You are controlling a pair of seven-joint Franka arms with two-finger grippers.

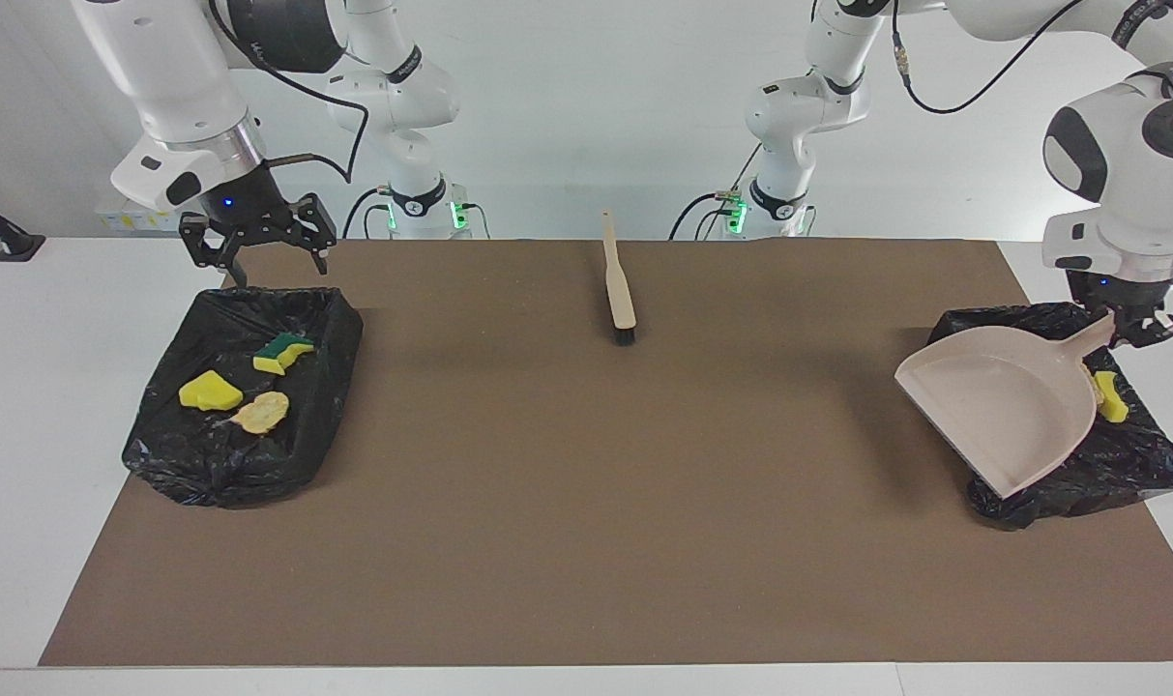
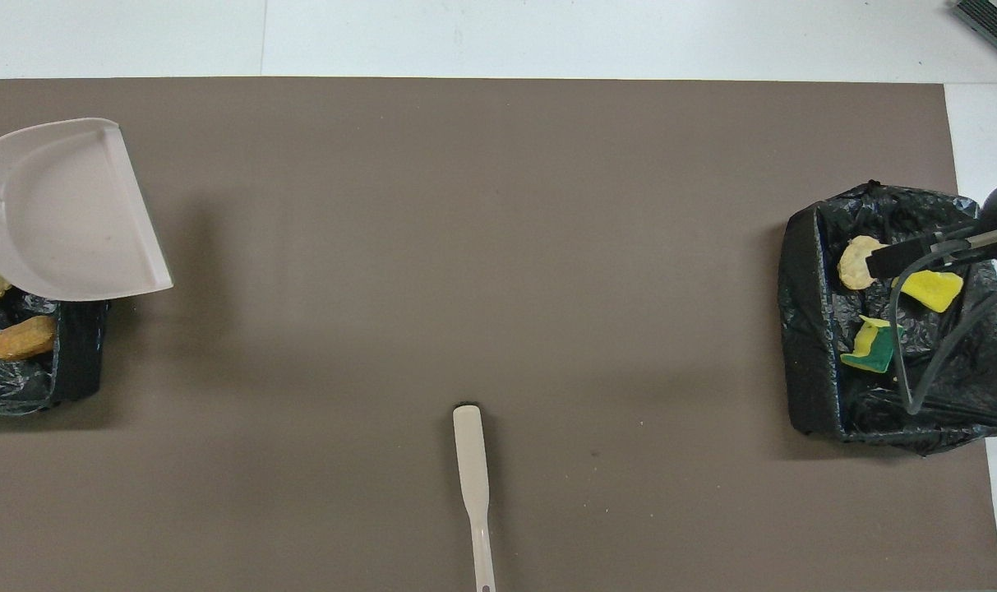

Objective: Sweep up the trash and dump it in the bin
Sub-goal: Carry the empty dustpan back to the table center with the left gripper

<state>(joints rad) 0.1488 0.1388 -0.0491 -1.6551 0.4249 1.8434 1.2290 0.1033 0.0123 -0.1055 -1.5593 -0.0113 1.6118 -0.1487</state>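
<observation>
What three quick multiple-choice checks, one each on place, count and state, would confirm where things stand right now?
1. Where does the beige long-handled brush lie?
A. in a bin
B. on the brown mat, near the robots' edge
C. in the right gripper

2. How many scraps show in the black bag-lined bin at the right arm's end?
A. one
B. three
C. five

3. What is the left gripper doing?
A. hanging open
B. shut on the beige plastic dustpan
C. shut on the brush

Answers: 1 B, it rests free on the mat midway between the arms' bases. 2 B, a yellow sponge piece, a green-backed sponge and a tan lump. 3 B, it grips the dustpan's handle over the other bin; the right gripper hangs open.
</observation>
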